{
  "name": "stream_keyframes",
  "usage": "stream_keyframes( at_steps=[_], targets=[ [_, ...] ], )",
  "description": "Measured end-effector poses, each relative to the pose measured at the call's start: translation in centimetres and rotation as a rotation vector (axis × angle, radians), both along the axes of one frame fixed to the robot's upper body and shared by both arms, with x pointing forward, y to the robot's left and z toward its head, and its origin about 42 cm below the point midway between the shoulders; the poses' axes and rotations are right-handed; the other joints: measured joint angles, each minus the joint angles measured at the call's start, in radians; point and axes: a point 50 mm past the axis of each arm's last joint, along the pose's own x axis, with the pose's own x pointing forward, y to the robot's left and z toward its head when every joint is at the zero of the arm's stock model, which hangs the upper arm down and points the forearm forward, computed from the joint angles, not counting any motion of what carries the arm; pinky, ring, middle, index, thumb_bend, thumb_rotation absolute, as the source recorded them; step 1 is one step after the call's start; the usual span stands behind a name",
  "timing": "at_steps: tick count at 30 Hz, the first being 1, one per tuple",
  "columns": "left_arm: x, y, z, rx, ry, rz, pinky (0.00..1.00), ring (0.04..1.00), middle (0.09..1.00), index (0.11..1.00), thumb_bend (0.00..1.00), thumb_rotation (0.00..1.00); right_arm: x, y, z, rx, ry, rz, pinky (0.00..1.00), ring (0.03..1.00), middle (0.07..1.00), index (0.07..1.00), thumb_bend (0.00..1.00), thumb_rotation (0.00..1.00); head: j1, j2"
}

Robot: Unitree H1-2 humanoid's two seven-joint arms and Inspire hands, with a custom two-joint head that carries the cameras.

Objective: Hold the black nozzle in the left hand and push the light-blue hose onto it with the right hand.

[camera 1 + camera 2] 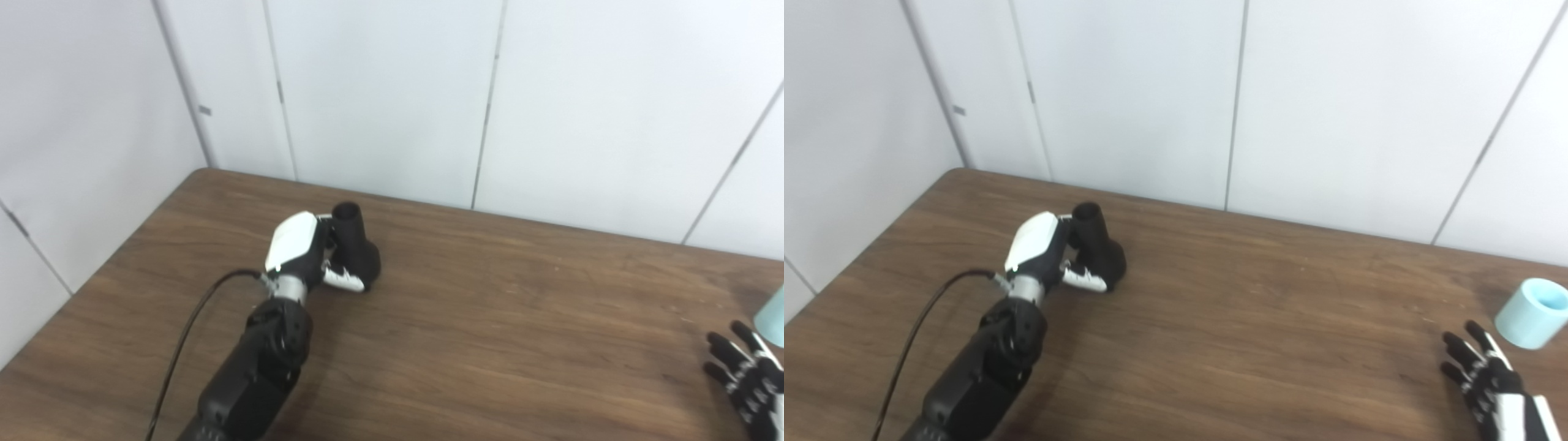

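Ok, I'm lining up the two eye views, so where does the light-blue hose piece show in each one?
Left eye view: light-blue hose is only a sliver, cut off by the right edge, just above the right hand.
Right eye view: it shows whole, a short tube on the table at far right.
Shared landmark: the black nozzle, with the left hand closed around it.

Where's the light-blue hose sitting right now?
The light-blue hose stands on the table at its far right, just beyond the open right hand and untouched by it, far from the black nozzle at the left hand.
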Motion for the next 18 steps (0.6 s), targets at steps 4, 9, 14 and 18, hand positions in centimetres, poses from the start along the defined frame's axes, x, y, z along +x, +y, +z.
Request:
stream_keyframes(
  at_steps=[4, 9, 14, 18],
  targets=[
    [-0.9, -2.8, 0.8, -0.046, -0.022, -0.063, 1.00, 0.632, 0.501, 0.476, 0.52, 0.00, -0.1, 1.1, 0.6, 0.007, 0.007, 0.022, 0.86, 0.919, 0.865, 0.939, 0.63, 1.00, -0.038, 0.017],
    [-2.2, -5.7, 0.9, -0.032, -0.030, -0.134, 1.00, 0.661, 0.503, 0.474, 0.52, 0.00, -0.2, 1.9, 1.7, 0.016, 0.005, 0.028, 0.88, 0.928, 0.868, 0.953, 0.60, 1.00, -0.077, 0.038],
    [-4.0, -6.8, -0.6, -0.026, 0.021, -0.203, 1.00, 0.667, 0.489, 0.483, 0.52, 0.00, -0.4, 2.1, 2.9, -0.006, -0.005, 0.025, 0.89, 0.921, 0.854, 0.955, 0.56, 1.00, -0.130, 0.060],
    [-4.9, -7.6, -0.6, -0.026, 0.019, -0.264, 1.00, 0.666, 0.488, 0.484, 0.52, 0.00, -0.4, 2.2, 3.6, -0.024, -0.016, 0.022, 0.87, 0.908, 0.841, 0.949, 0.57, 1.00, -0.175, 0.077]
  ],
)
